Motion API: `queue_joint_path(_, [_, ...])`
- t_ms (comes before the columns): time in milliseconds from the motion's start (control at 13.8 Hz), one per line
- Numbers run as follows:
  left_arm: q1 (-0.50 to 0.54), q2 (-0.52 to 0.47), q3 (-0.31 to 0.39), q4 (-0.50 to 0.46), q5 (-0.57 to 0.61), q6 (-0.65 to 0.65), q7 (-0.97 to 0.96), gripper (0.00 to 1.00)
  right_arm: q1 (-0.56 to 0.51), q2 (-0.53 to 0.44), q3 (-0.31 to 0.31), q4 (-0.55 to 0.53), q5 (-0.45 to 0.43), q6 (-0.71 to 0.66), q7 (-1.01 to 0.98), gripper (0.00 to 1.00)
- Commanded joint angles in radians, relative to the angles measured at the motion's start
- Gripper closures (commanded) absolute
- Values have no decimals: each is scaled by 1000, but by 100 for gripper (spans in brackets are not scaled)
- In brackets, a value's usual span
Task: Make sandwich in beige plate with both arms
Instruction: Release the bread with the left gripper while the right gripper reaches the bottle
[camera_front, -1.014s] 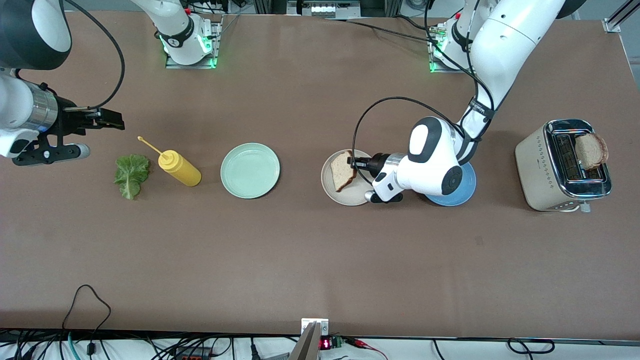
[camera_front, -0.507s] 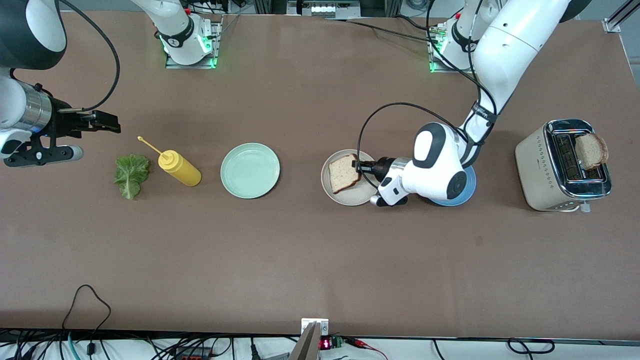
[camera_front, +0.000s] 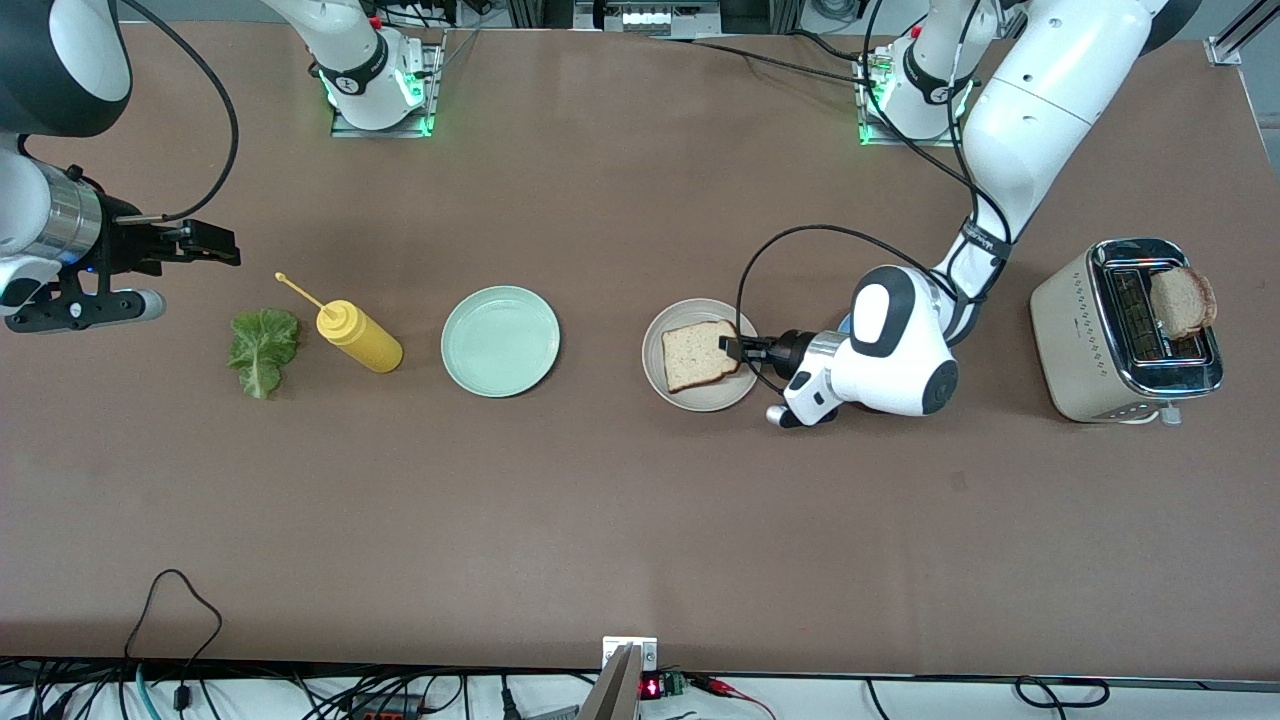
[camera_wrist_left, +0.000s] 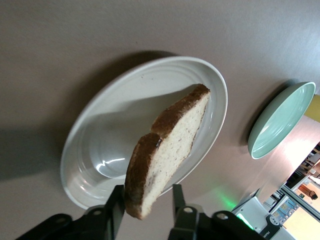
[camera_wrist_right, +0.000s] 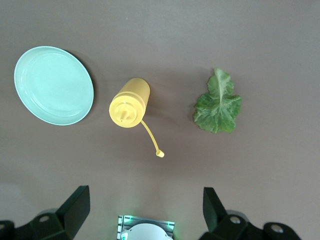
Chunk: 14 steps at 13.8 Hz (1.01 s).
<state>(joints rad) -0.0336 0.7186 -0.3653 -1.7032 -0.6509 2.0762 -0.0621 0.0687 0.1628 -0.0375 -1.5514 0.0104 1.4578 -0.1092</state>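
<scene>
We cannot tell whether the left gripper's (camera_wrist_left: 145, 207) fingers (camera_wrist_left: 116, 210) press the bread slice (camera_wrist_left: 167, 150) or merely flank it. The blue plate (camera_front: 848, 322) is almost wholly hidden under the left arm (only a sliver shows).

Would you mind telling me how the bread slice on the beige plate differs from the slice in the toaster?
The bread slice on the beige plate lies nearly flat between the left gripper fingers; the slice in the toaster stands upright in a slot. The plate slice looks paler, the toaster slice browner. Both have dark crusts.
</scene>
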Motion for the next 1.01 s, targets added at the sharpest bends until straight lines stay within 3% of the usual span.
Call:
queue_joint_path(0, [29, -39, -1, -7, -13, -42, 21, 0, -9, 6, 1, -4, 16, -28, -29, 0])
queue_joint_path(145, [38, -94, 2, -21, -12, -62, 10, 0, -38, 15, -4, -10, 20, -36, -146, 0])
queue_joint_path(290, [53, -131, 6, -21, -9, -86, 4, 0, -146, 14, 7, -76, 159, -17, -255, 0])
queue_joint_path(362, [55, -158, 20, -21, 2, -93, 4, 0, -159, 14, 4, -93, 184, -14, -333, 0])
queue_joint_path(724, [104, -252, 52, -1, 264, -151, -57, 0, -231, -17, 5, -231, 197, 134, -594, 0])
queue_joint_path(941, [159, -261, 52, 62, 463, -183, -80, 0, -294, -26, 7, -353, 304, 248, -846, 0])
